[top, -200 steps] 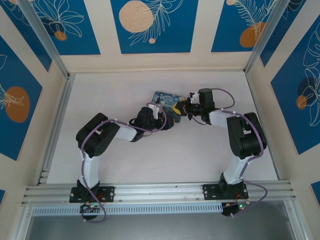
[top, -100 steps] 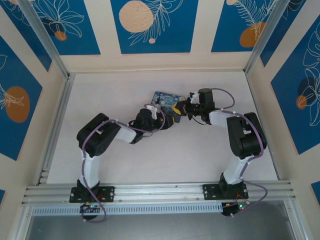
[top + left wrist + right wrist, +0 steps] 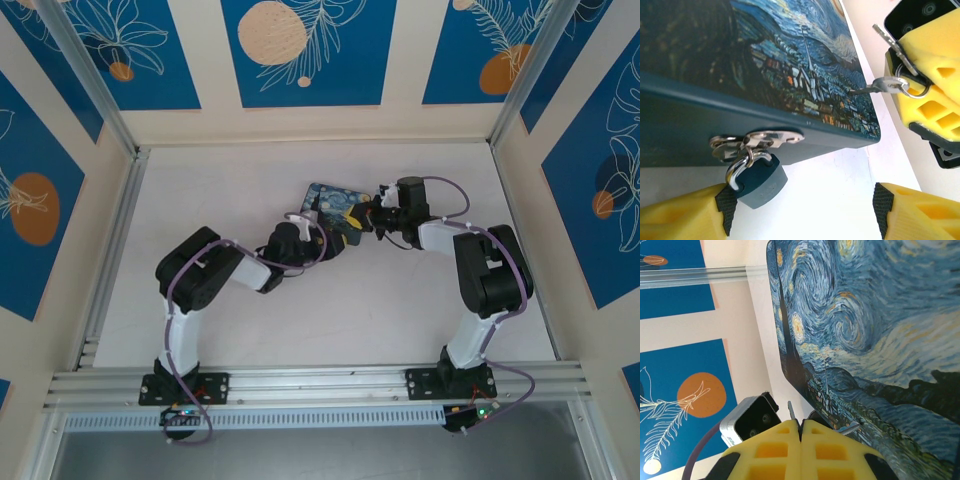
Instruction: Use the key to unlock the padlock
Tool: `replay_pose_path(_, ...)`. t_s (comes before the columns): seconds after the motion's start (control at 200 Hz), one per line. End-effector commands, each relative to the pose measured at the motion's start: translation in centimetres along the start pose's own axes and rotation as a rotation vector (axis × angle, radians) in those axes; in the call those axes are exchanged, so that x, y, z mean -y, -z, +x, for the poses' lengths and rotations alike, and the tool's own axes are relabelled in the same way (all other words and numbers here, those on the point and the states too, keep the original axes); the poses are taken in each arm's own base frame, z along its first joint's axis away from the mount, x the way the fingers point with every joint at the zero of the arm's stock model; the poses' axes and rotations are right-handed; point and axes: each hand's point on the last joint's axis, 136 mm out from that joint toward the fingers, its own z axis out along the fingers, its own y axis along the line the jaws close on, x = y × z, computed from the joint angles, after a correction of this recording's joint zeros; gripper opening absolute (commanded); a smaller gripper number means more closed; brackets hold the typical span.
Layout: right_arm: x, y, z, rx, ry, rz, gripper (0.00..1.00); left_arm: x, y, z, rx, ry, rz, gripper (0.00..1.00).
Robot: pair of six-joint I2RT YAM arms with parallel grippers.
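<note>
The padlock (image 3: 758, 178), dark blue with a silvery shackle, hangs from the hasp on the front of the Starry Night tin (image 3: 740, 60). My left gripper (image 3: 805, 210) is open around it, and the padlock's body touches the left pad (image 3: 728, 209) while the right pad (image 3: 883, 207) stands well clear. My right gripper (image 3: 801, 425) is shut on the key (image 3: 791, 412), whose ring also carries a second key (image 3: 850, 428). In the left wrist view the right gripper's yellow fingers (image 3: 930, 75) hold the key (image 3: 875, 88) at the tin's lid corner.
The tin (image 3: 335, 203) lies at mid-table, with the left gripper (image 3: 328, 240) at its near side and the right gripper (image 3: 358, 226) at its right corner. White tabletop spreads around, bounded by aluminium rails (image 3: 110, 250) and patterned walls.
The left wrist has drawn back slightly to the left and nearer, and its jaws have narrowed a little. The right arm and the tin have not moved.
</note>
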Motion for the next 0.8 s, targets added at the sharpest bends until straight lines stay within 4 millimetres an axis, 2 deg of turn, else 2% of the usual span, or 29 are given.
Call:
replay_pose_path(0.0,0.0,-0.2,0.0,-0.02,0.008,-0.005,0.0,0.7,0.5,-0.8,0.026,0.006,0.015,0.73)
replay_pose_path(0.235,0.2,-0.2,0.0,-0.021,0.004,-0.002,0.0,0.1,0.2,-0.9,0.049,0.032,0.007,0.7)
replay_pose_path(0.565,0.2,-0.3,0.1,-0.025,0.006,-0.002,0.0,1.5,0.7,-1.7,0.065,0.019,0.032,0.68)
replay_pose_path(0.795,0.3,-0.4,0.1,-0.027,0.003,0.0,0.0,1.7,1.0,-1.3,0.057,0.0,0.021,0.66)
